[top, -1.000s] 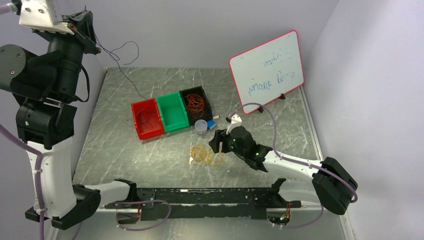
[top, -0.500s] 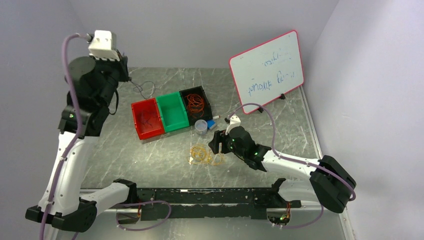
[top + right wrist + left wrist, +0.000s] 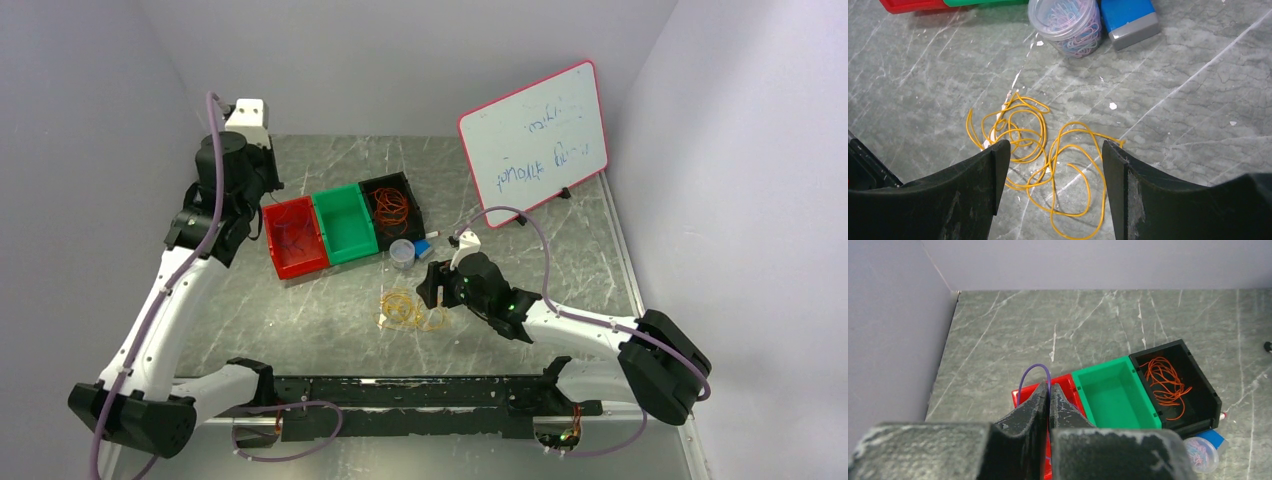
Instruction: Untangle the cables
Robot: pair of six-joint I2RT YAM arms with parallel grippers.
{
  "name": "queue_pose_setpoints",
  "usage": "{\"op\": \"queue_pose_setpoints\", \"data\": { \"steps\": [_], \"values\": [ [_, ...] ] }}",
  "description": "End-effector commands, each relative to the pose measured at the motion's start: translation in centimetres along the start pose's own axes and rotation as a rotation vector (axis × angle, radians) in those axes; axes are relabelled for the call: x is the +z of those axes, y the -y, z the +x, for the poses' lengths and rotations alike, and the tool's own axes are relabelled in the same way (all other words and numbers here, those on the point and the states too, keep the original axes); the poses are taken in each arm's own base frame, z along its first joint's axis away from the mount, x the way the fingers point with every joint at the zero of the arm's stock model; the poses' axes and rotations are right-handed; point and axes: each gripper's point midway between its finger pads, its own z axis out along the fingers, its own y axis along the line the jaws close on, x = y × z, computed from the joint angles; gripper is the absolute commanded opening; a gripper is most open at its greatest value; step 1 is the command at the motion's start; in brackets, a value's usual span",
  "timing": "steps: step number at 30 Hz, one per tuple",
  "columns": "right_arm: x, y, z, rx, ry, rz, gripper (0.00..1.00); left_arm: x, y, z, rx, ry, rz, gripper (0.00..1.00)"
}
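My left gripper (image 3: 1049, 390) is shut on a thin purple cable (image 3: 1034, 371), which arches out past the fingertips. It hangs by the back-left corner of the red bin (image 3: 1020, 394). From above, the left gripper (image 3: 263, 193) sits at the back-left corner of the red bin (image 3: 305, 270), where dark cable loops (image 3: 292, 236) lie. An orange cable (image 3: 1165, 385) is coiled in the black bin (image 3: 1206, 386). A yellow cable (image 3: 1048, 150) lies in loose loops on the table, and my right gripper (image 3: 1055, 145) hovers open just over it, one finger on each side.
A green bin (image 3: 348, 222) stands between the red and black ones. A clear jar of paper clips (image 3: 1064, 25) and a blue block (image 3: 1128, 15) sit just beyond the yellow cable. A whiteboard (image 3: 535, 140) leans at the back right. Walls close in the left, back and right.
The left arm has swung down from high at the back left to the red bin, bringing the purple cable with it. The right arm has stayed put.
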Motion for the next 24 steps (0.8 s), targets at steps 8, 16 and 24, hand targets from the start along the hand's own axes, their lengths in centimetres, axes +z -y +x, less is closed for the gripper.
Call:
{"op": "queue_pose_setpoints", "data": {
  "steps": [8,16,24],
  "values": [
    [0.1,-0.6,-1.1,-0.017,0.023,-0.016,0.71,4.4,-2.5,6.0,-0.054,-0.197,-0.097,0.07],
    [0.0,-0.3,-0.9,-0.016,0.023,-0.009,0.71,6.4,-1.5,11.0,-0.08,-0.334,-0.027,0.07],
    [0.1,-0.3,-0.6,-0.014,0.019,-0.009,0.71,7.2,1.9,12.0,-0.067,-0.395,0.175,0.07]
  ]
}}
